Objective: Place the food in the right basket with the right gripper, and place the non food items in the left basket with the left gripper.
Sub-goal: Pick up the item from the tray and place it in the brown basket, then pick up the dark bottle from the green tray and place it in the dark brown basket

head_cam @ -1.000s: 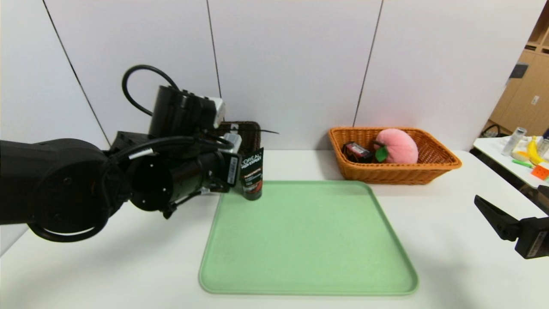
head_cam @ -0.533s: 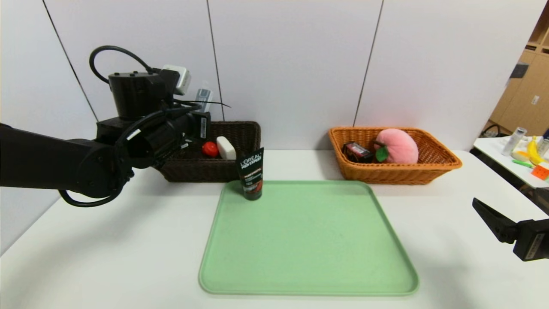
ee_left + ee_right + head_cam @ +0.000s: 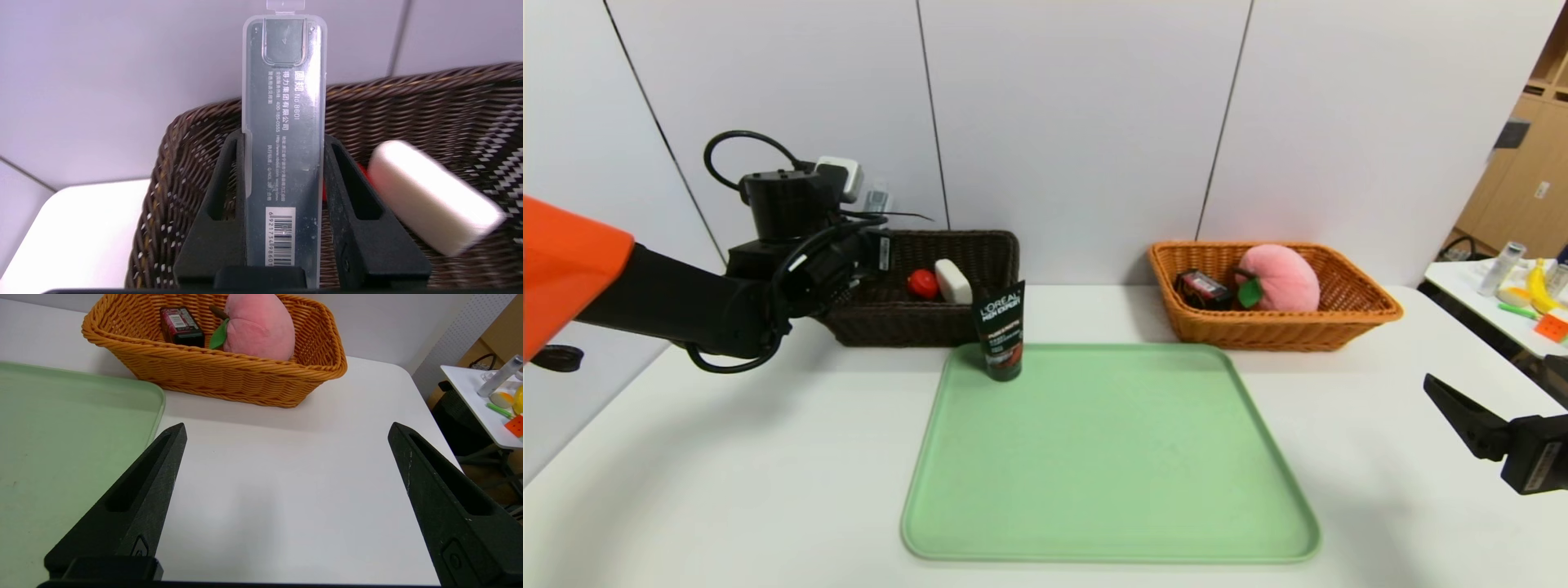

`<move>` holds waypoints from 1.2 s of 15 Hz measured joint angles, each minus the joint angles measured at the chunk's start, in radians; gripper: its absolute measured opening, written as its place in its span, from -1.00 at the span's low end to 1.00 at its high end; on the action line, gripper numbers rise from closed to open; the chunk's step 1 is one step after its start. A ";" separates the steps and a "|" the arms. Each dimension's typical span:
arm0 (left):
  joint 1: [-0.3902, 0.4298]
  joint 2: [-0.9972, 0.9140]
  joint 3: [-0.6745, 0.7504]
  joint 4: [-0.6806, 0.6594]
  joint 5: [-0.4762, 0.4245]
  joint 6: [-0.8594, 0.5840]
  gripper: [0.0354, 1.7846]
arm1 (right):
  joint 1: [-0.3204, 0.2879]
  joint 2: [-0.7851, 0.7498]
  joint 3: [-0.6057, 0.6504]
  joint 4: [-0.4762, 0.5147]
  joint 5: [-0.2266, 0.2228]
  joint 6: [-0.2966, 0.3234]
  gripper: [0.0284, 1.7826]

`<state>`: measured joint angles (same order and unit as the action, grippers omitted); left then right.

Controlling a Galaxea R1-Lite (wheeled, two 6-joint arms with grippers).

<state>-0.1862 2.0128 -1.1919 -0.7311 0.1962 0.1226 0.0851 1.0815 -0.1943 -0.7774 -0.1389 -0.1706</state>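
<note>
Jaws of left gripper (image 3: pixel 284 163) pinch a flat clear plastic case (image 3: pixel 284 134) over the dark wicker basket (image 3: pixel 429 106).

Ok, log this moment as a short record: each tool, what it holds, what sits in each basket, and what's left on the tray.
left tool: shut on clear plastic case, held over the near end of the dark basket
right tool: open, empty, parked above the table by the robot's right edge
dark basket contents: white bar, red round item
orange basket contents: plush peach, small dark packet
green tray: one black tube standing upright at its far left corner
</note>
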 joint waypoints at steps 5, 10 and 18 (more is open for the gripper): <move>0.014 0.029 0.002 -0.001 0.003 -0.005 -0.40 | 0.000 0.000 -0.002 -0.002 -0.001 0.000 0.90; 0.014 0.038 0.004 -0.047 0.003 -0.009 0.11 | 0.000 0.000 -0.003 -0.001 0.000 -0.001 0.90; 0.003 0.004 0.031 -0.069 0.000 -0.005 0.62 | 0.000 0.001 0.005 0.001 0.000 0.009 0.90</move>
<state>-0.1828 2.0170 -1.1613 -0.8004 0.1957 0.1172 0.0855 1.0823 -0.1894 -0.7760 -0.1389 -0.1619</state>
